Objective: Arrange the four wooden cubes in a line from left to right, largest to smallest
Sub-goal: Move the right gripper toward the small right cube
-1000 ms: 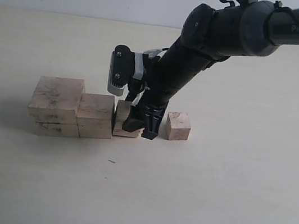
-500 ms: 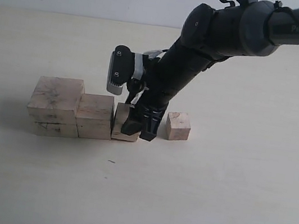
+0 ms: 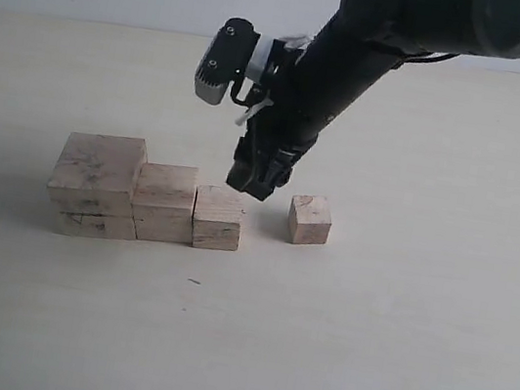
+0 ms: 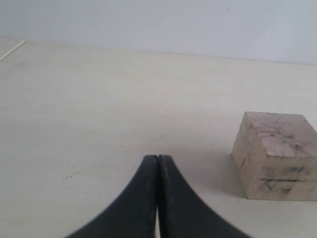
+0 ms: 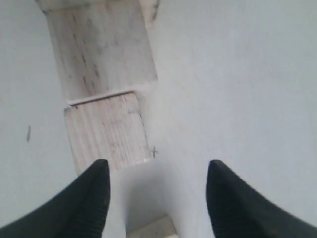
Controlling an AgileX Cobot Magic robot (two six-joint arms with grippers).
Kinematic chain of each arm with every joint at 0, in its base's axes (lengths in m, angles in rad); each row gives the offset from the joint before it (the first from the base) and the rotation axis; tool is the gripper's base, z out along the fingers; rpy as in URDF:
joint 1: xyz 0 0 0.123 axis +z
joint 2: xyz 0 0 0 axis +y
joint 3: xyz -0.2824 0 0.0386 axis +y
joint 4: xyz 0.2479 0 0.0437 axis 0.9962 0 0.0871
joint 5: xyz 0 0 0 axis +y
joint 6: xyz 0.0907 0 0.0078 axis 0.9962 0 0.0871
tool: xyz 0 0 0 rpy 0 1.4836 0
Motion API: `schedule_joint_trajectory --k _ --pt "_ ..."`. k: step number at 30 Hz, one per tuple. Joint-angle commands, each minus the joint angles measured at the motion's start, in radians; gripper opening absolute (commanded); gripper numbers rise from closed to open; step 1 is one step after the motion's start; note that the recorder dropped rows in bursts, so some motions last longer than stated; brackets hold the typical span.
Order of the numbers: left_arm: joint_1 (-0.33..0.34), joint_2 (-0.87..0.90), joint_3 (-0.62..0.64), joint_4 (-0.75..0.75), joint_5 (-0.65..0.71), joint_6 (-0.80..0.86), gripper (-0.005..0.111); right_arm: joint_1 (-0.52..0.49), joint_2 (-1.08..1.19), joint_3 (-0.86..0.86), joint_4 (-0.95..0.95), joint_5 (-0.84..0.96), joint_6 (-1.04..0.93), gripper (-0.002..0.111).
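Observation:
Three of the four wooden cubes stand touching in a row: the largest cube (image 3: 93, 184) at the left, the second cube (image 3: 165, 202) beside it, then the third cube (image 3: 218, 216). The smallest cube (image 3: 309, 220) sits apart to the right, across a gap. My right gripper (image 3: 253, 187) hangs open just above that gap, holding nothing. Its wrist view shows the second cube (image 5: 99, 49), the third cube (image 5: 106, 131) and an edge of the smallest cube (image 5: 151, 230) below the right gripper (image 5: 158, 166). My left gripper (image 4: 158, 158) is shut and empty, with the largest cube (image 4: 275, 156) ahead of it.
The cubes rest on a pale tabletop (image 3: 364, 350). The right arm's dark forearm (image 3: 363, 43) slants down from the upper right over the row. A light wall runs behind the table's far edge.
My right gripper has let go of the third cube and risen up and away from it. That cube now sits flush against the second one.

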Motion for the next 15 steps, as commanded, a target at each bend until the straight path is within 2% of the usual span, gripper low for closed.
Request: schedule_joint_trajectory --k 1,7,15 --pt "-0.007 -0.007 0.003 0.002 -0.012 -0.007 0.000 0.000 0.005 0.004 -0.136 0.030 0.185 0.039" --pt "-0.007 -0.007 0.003 0.002 -0.012 -0.007 0.000 0.000 0.092 0.004 -0.126 0.085 0.186 0.038" --pt "-0.007 -0.007 0.003 0.002 -0.012 -0.007 0.000 0.000 0.101 0.004 -0.080 0.095 0.186 0.038"
